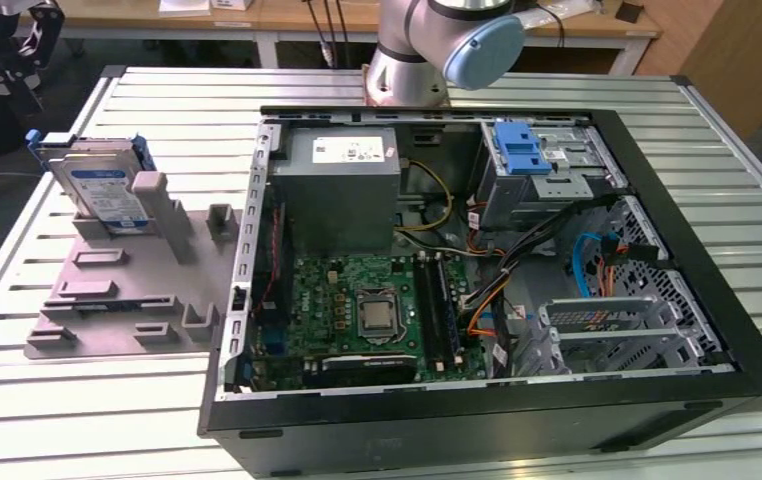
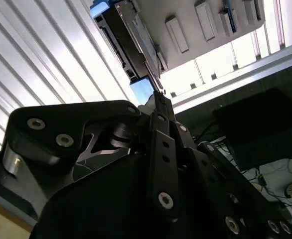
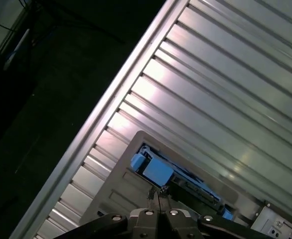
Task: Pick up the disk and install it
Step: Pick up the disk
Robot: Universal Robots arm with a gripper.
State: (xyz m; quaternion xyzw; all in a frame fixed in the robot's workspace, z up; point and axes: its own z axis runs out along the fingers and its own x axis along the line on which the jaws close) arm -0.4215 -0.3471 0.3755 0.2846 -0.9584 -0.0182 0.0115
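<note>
The disk (image 1: 98, 190) is a silver drive with a white-and-blue label and blue rails. It stands on edge in a grey slotted holder (image 1: 128, 290) on the table at the exterior view's left. In the first wrist view its blue rail end (image 3: 156, 172) lies just beyond my gripper (image 3: 156, 195), whose fingertips are pressed together with nothing between them. The second wrist view shows the disk (image 2: 131, 40) in the holder past the gripper (image 2: 159, 95). There is a gap between gripper and disk.
An open computer case (image 1: 488, 260) lies on the slatted metal table (image 1: 154, 100), with a grey power-supply box (image 1: 341, 190), a motherboard (image 1: 368, 310) and a blue-latched drive bay (image 1: 528, 150) inside. The arm's base (image 1: 415, 50) stands behind the case. The table edge (image 3: 111, 99) runs close to the holder.
</note>
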